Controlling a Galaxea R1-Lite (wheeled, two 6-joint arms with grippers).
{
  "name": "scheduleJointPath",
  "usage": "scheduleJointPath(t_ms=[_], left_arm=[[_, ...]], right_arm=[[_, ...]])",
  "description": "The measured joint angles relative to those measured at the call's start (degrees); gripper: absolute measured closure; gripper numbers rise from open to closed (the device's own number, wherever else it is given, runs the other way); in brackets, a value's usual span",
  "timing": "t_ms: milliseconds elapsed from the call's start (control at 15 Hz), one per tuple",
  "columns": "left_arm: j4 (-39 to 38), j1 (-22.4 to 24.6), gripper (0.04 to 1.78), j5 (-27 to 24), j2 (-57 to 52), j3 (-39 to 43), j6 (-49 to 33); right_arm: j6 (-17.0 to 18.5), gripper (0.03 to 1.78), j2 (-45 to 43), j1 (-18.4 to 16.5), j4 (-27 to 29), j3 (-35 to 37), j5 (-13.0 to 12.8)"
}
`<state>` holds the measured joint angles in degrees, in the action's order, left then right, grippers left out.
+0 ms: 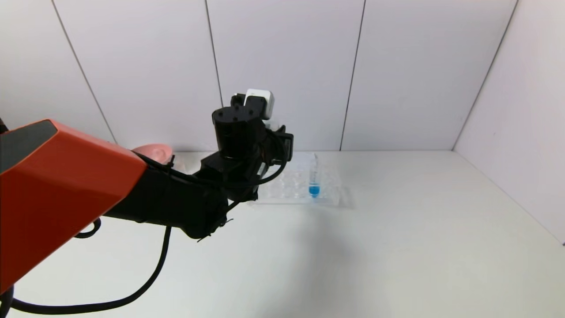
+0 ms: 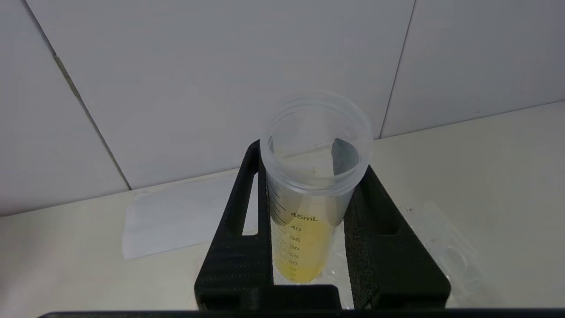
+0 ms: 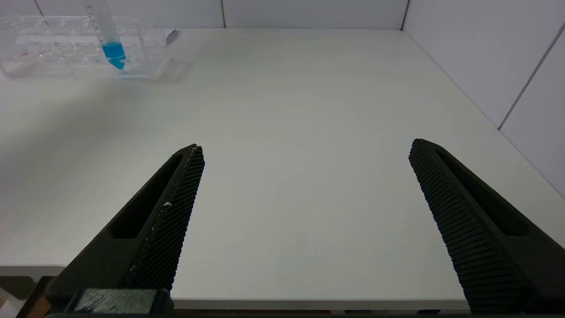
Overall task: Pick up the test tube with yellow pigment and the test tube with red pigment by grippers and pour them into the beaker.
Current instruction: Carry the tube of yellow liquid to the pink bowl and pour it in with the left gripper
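Note:
My left gripper (image 2: 310,176) is shut on the test tube with yellow pigment (image 2: 304,247), a clear graduated tube with its open mouth up and yellow liquid in its lower part. In the head view the left gripper (image 1: 270,142) is raised above the left end of the clear tube rack (image 1: 329,198), and its wrist hides the tube. My right gripper (image 3: 306,145) is open and empty, raised over the table's front edge. The test tube with red pigment and the beaker are out of view.
A blue-tipped tube (image 1: 314,179) stands in the rack and also shows in the right wrist view (image 3: 110,39). A pink bowl (image 1: 153,152) sits behind my left arm by the back wall. A white sheet (image 2: 176,216) lies on the table below the left gripper.

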<state>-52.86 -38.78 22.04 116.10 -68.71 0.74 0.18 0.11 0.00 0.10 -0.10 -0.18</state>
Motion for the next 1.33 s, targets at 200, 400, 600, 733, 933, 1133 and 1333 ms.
scheduleJointPath(t_ms=[200,400,600,733,933,1133,1333], left_arm=[[2.6,0.0,1.35,0.0,-4.0,0.2,0.0],[6.4,0.0,1.35,0.0,-8.9,1.0,0.0],[11.5,0.0,1.35,0.0,-14.2,2.0,0.0],[15.4,0.2,1.35,0.1,-17.5,2.6,-0.1],[19.3,1.0,1.35,0.0,-20.9,3.3,-0.3],[22.7,3.0,1.35,0.0,-23.1,3.9,-0.6],[22.9,5.2,1.35,-0.2,-23.4,4.4,-0.8]], right_arm=[[0.0,0.11,0.0,0.0,0.0,0.0,0.0],[0.0,0.11,0.0,0.0,0.0,0.0,0.0],[0.0,0.11,0.0,0.0,0.0,0.0,0.0],[0.0,0.11,0.0,0.0,0.0,0.0,0.0],[0.0,0.11,0.0,0.0,0.0,0.0,0.0],[0.0,0.11,0.0,0.0,0.0,0.0,0.0],[0.0,0.11,0.0,0.0,0.0,0.0,0.0]])
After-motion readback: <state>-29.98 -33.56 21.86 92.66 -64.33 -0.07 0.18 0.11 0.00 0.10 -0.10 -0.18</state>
